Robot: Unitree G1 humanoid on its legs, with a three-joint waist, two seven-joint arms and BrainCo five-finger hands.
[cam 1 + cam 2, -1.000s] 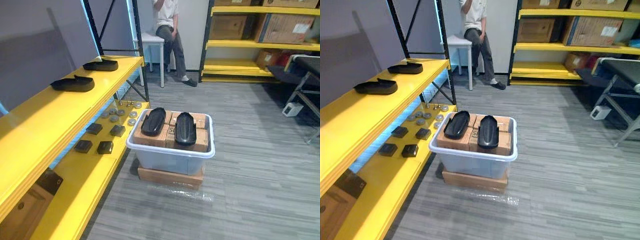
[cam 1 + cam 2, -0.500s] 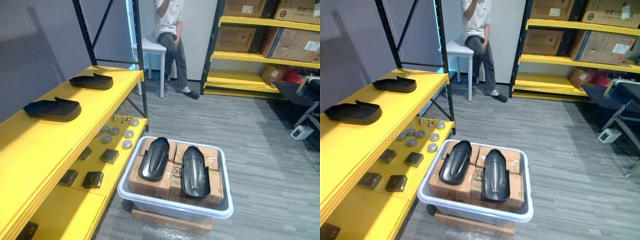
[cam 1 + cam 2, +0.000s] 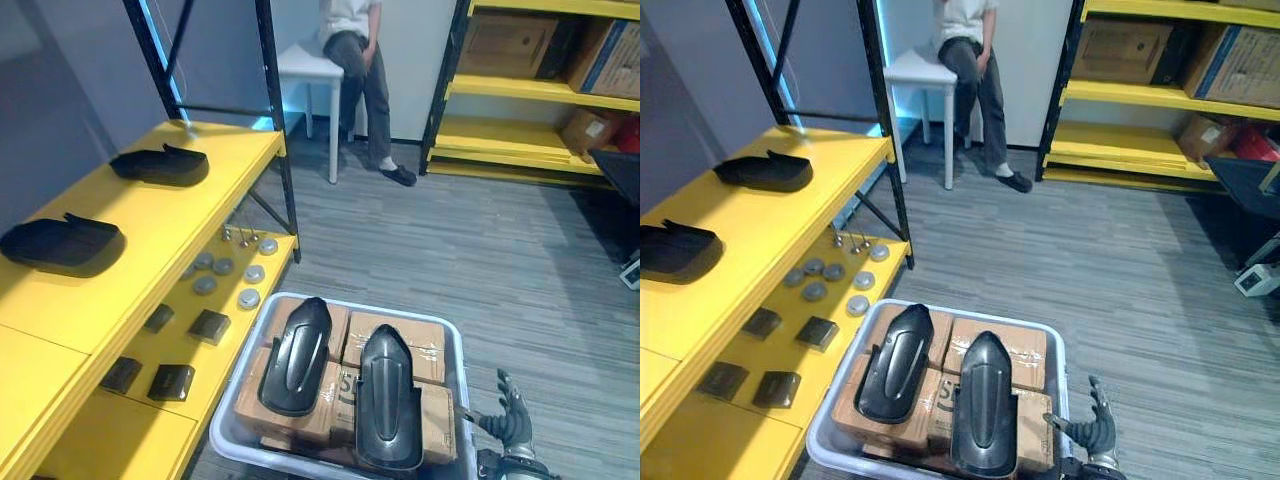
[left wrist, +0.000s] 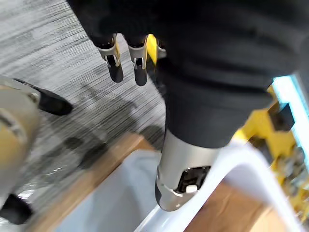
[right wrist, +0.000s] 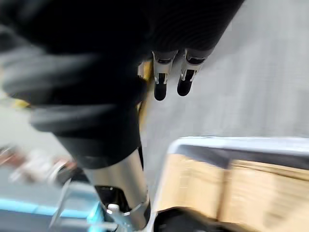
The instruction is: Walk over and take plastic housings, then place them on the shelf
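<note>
- Down at the bin [image 3: 228,445], right in front of me: two black housings lie side by side on the boxes [image 3: 432,350] inside it, the left housing [image 3: 297,355] and the right housing [image 3: 390,395], both untouched.
- My right robot hand [image 3: 510,420] hangs just off the bin's right rim, fingers spread and straight, nothing in it.
- My left robot hand [image 4: 115,65] is close by the bin's wall, fingers straight, thumb apart, empty too.
- On my left, the shelf [image 3: 170,225] already carries a far housing [image 3: 160,165] and a near housing [image 3: 60,245], with bare yellow board beside them.
- As I read it, the step is the reach, so the walk-up looks about done.
- To do it well, I'd bring each robot hand up and over the rim, not through it, then come down on a housing from above.
- I'd close across the narrow width near the middle, so the long shell doesn't tip at one end.
- I'd lift straight up, because these shells look smooth and light and only rest on the boxes, so a sideways nudge could slide one into the other.
</note>
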